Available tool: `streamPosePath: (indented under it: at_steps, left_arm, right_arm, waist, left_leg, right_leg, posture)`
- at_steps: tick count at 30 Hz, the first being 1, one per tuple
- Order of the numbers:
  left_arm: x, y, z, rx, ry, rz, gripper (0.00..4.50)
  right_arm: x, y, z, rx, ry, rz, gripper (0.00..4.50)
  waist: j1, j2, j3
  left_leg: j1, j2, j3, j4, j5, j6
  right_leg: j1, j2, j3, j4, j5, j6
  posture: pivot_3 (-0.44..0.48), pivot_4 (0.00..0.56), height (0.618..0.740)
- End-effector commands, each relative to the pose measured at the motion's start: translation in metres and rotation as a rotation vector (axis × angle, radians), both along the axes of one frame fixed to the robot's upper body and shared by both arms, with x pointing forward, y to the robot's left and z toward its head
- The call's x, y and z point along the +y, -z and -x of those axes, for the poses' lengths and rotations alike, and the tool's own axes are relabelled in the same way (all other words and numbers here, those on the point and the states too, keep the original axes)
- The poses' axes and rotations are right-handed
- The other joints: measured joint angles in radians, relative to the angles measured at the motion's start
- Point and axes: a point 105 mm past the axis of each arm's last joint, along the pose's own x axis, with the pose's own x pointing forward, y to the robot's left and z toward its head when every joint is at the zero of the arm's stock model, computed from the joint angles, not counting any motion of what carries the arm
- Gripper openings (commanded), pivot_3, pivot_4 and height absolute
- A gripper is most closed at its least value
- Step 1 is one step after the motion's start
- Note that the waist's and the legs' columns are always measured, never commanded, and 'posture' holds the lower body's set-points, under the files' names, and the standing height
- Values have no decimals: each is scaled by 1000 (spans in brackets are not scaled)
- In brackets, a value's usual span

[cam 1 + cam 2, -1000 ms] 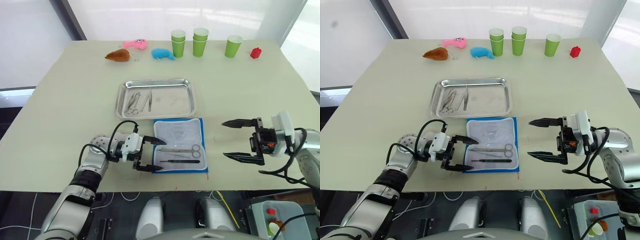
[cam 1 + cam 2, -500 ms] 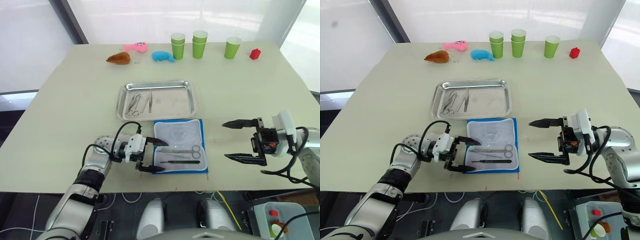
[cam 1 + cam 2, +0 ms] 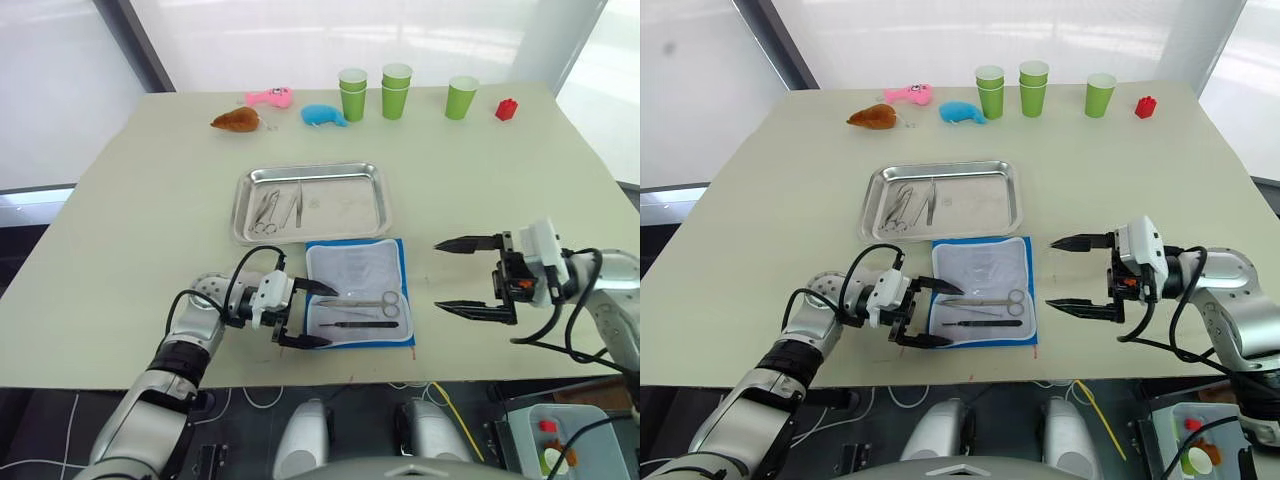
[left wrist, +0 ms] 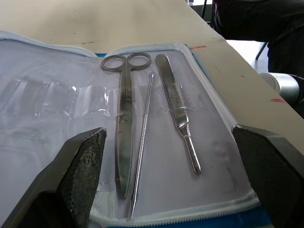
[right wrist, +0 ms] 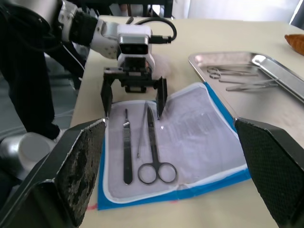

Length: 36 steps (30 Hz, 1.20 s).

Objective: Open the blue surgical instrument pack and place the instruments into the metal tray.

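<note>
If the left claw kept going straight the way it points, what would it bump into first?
Probably the scissors and thin probe on the open pack; the open left claw straddles their tips.

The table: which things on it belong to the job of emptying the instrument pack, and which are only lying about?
For the job:
- blue surgical instrument pack, lying open
- scissors, probe and scalpel handle on its lining
- metal tray, already holding instruments

Lying about:
- five green cups
- pink toy
- blue plush toy
- brown toy
- red block
</note>
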Motion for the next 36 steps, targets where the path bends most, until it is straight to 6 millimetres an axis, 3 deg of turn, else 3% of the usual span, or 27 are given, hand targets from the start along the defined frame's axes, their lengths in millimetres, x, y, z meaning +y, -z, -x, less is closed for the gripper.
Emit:
streamPosePath:
  at_steps: [1,11,25,31,36]
  left_arm:
    - [6,44,32,217,58,-127,4477]
    - [4,51,40,248,36,-123,4477]
    - [2,54,30,237,-73,-101,4477]
    - [1,56,33,248,-70,-111,4477]
    - [1,57,33,253,-75,-116,4477]
  right_arm:
    - [13,0,-3,-42,18,45,4500]
    - [40,37,-27,-14,100,216,4500]
    - [60,47,-31,0,82,276,4500]
    - [61,56,-38,-13,116,343,4500]
    - [62,61,-43,-31,137,390,4500]
  waist:
    - [0,0,-1]
    - [-2,1,-4]
    - [-5,6,-12]
    - [-5,8,-13]
    - [-5,9,-14]
  left_leg:
    - [0,0,0,0,0,0]
    - [0,0,1,0,0,0]
    - [0,0,2,0,0,0]
    - [0,0,2,-1,0,0]
    - [0,0,2,-1,0,0]
  right_leg:
    - [0,1,1,0,0,0]
    - [0,8,12,-1,0,-1]
    - [-1,10,17,-1,-1,0]
    - [-1,22,34,-1,-1,0]
    - [-1,23,36,-1,-1,0]
  posture:
    - [0,150,740]
    - [0,150,740]
    - [0,150,740]
    - [0,150,740]
    - [0,150,740]
